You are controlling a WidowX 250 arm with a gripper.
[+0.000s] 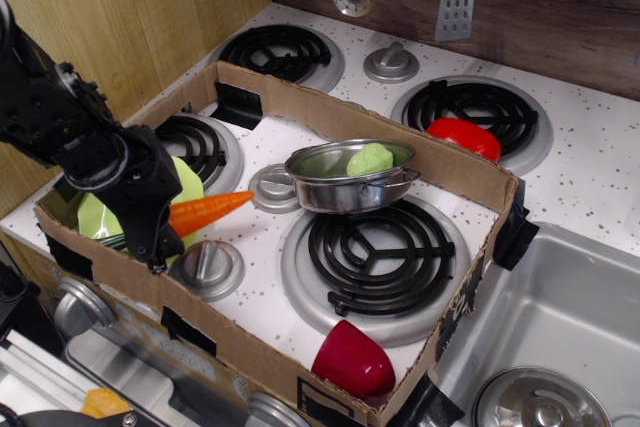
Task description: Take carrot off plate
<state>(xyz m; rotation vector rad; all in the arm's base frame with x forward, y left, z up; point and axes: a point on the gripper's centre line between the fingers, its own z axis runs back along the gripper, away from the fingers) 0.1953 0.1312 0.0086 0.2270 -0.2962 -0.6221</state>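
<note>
The black arm comes in from the left, and its jaws point(160, 247) hang low over the front left corner of the cardboard tray point(470, 182). The tips point down just in front of the carrot's thick end, right by the grey knob point(205, 265). I cannot tell how far apart the jaws stand, nor whether they grip anything: the wrist hides that side of the carrot.

The carrot point(208, 211) lies roughly level, tip pointing right toward the middle of the tray. Its green stem end shows to the left of the arm. The tip reaches out past the plate's rim, over the speckled white stove top point(600, 177); whether the thick end rests on the plate cannot be seen.

The plate point(97, 217) sits in the front left corner, mostly covered by the arm, with lime green showing on both sides of it. It lies just in front of the left burner point(200, 142).

A steel pot point(350, 179) stands near the tray's middle, at the back edge of the large burner point(378, 250), with a small green piece point(370, 158) inside. A red cup point(352, 361) lies at the tray's front edge. A red object point(463, 137) sits on the back right burner behind the cardboard wall. A sink point(560, 347) is at the right.
</note>
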